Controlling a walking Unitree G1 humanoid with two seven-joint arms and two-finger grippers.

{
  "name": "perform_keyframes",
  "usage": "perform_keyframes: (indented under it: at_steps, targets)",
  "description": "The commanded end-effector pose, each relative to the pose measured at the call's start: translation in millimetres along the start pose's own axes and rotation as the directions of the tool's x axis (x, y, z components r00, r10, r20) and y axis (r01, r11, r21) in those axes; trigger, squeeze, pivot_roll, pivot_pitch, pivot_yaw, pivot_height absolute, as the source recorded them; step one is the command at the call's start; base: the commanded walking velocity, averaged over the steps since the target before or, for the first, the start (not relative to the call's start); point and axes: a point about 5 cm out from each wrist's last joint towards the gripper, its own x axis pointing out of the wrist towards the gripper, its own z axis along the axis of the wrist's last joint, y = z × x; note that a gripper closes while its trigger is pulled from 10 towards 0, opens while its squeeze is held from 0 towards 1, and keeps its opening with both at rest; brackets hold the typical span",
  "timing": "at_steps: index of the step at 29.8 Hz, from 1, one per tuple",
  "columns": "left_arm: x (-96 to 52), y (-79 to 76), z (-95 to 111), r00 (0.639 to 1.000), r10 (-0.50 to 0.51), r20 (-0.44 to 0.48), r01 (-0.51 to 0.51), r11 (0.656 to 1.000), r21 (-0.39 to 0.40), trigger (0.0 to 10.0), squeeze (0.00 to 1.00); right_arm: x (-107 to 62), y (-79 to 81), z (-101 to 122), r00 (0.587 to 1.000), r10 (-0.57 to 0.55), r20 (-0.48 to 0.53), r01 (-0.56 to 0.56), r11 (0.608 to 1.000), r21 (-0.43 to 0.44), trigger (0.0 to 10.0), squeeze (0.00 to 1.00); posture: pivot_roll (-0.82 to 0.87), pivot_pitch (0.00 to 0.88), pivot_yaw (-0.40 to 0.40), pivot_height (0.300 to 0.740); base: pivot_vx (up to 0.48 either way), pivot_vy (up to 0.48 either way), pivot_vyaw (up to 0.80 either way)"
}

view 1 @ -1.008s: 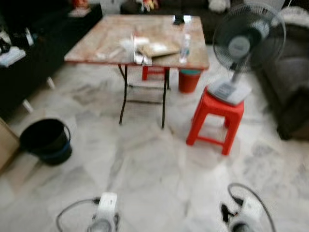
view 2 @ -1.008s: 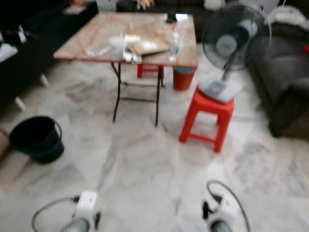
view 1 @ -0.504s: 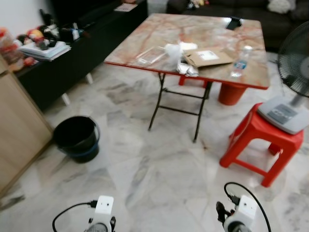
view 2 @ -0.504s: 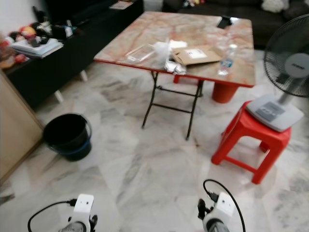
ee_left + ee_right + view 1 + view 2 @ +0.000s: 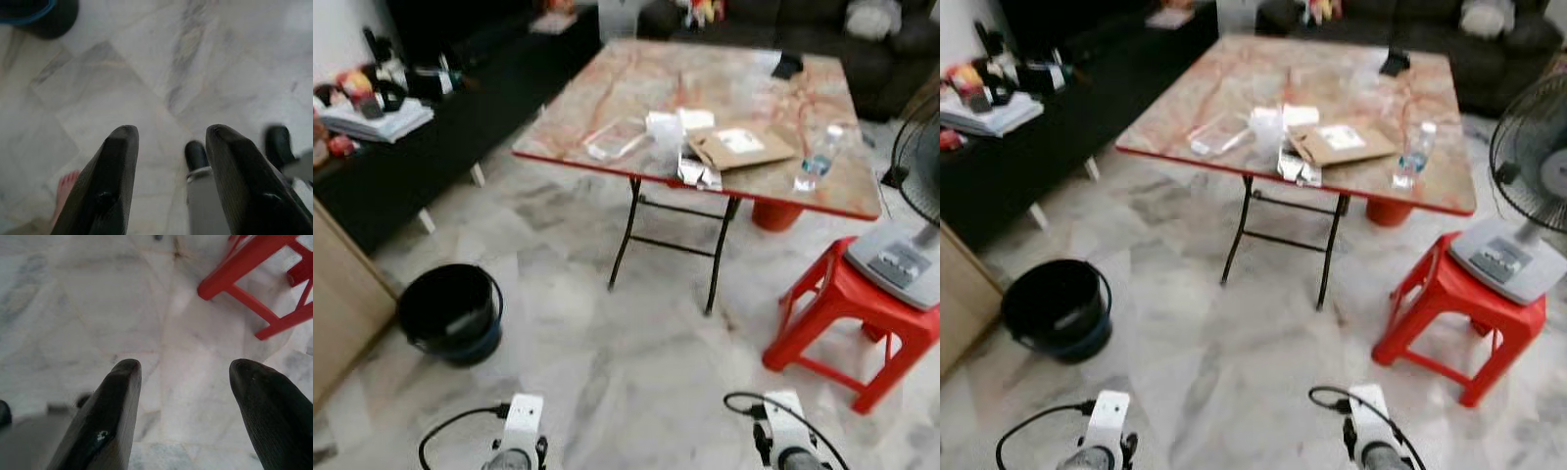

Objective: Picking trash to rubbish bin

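Left gripper (image 5: 168, 147): hanging low over the marble floor (image 5: 607, 372), fingers spread, empty.
Right gripper (image 5: 186, 391): low over the floor near the red stool (image 5: 847, 318), fingers spread, empty.
Trash: wrappers (image 5: 698, 173), a bag (image 5: 664, 132) and a bottle (image 5: 813, 166) on the far table (image 5: 636, 78).
Bin (image 5: 450, 313): black bucket, on the floor, left of the table.

You face open marble floor (image 5: 607, 362) across the frame's centre. The folding table (image 5: 724, 93) blocks the upper middle, a red stool (image 5: 847, 313) with a fan base (image 5: 901, 264) crowds the right, and a black bucket (image 5: 450, 313) stands at left.
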Motion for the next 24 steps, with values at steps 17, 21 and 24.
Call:
perform_keyframes:
  at_steps: [17,21,24]
  targets:
    - [-0.5,-6.7,-3.6,0.999,-0.025,-0.02,0.025,1.0,-0.011,10.0,0.0,-0.5,0.6,-4.0,1.0,0.004,-0.027,0.002,0.978,0.207,10.0,0.0,-0.11,0.028,-0.007,0.74,0.378,0.0,0.0]
    - [-0.6,-6.7,-4.1,0.999,-0.026,-0.021,0.026,1.0,-0.008,10.0,0.0,-0.6,1.1,-4.3,1.0,0.004,-0.025,0.002,0.974,0.228,10.0,0.0,-0.11,0.023,-0.003,0.74,0.369,0.0,0.0]
    - [-0.7,-6.0,-4.5,0.999,-0.025,-0.022,0.025,1.0,-0.006,10.0,0.0,-0.6,0.6,-4.3,1.0,0.0,-0.026,0.007,0.969,0.246,10.0,0.0,-0.11,0.023,-0.003,0.74,0.368,0.0,0.0]
